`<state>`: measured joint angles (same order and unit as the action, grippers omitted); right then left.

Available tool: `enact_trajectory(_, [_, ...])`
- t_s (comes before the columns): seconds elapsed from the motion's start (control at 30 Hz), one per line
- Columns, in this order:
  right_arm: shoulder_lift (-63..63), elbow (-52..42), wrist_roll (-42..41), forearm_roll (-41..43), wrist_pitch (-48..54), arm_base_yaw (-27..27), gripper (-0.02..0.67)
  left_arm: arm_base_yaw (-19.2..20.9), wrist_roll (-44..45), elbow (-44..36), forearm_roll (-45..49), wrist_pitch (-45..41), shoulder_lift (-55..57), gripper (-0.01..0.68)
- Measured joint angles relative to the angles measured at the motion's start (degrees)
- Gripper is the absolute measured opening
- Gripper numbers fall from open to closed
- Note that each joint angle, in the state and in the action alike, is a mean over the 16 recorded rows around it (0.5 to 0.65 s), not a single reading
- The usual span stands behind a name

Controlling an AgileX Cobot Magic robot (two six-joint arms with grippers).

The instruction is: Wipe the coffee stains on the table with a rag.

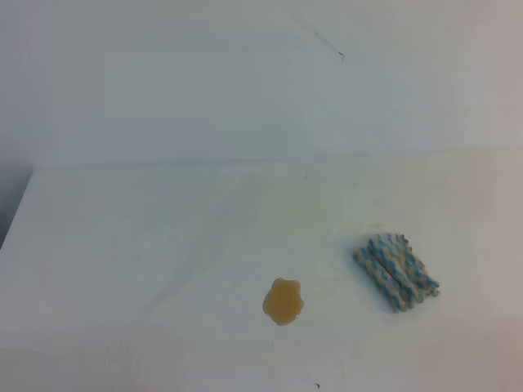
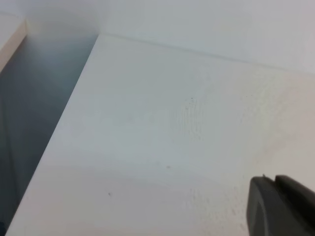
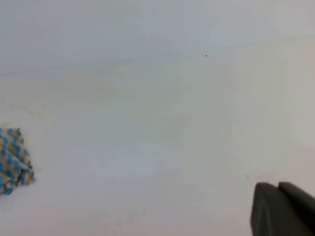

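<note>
The coffee stain (image 1: 283, 300) is a small tan-brown blob on the white table (image 1: 147, 253), front centre in the high view. The blue-and-white zigzag rag (image 1: 396, 270) lies bunched to the right of it, apart from it. The rag also shows at the left edge of the right wrist view (image 3: 13, 161). No gripper shows in the high view. Only a dark corner of my left gripper (image 2: 281, 206) shows in the left wrist view, over bare table. Only a dark corner of my right gripper (image 3: 281, 210) shows in the right wrist view, far right of the rag. Each corner shows the tips of the two jaws.
A pale wall (image 1: 204, 82) rises behind the table's straight far edge. The table's left edge drops to a dark gap (image 2: 34, 113), also seen in the high view (image 1: 8, 196). Tiny dark specks dot the surface.
</note>
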<state>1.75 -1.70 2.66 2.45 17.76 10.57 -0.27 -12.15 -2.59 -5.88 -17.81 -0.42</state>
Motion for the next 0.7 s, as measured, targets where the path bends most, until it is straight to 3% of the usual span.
enact_trajectory(0.7, [0.0, 0.0, -0.02, 0.01, -0.05, 0.0, -0.004, 0.07, 0.0, 0.0, 0.0, 0.34, -0.74, 0.001])
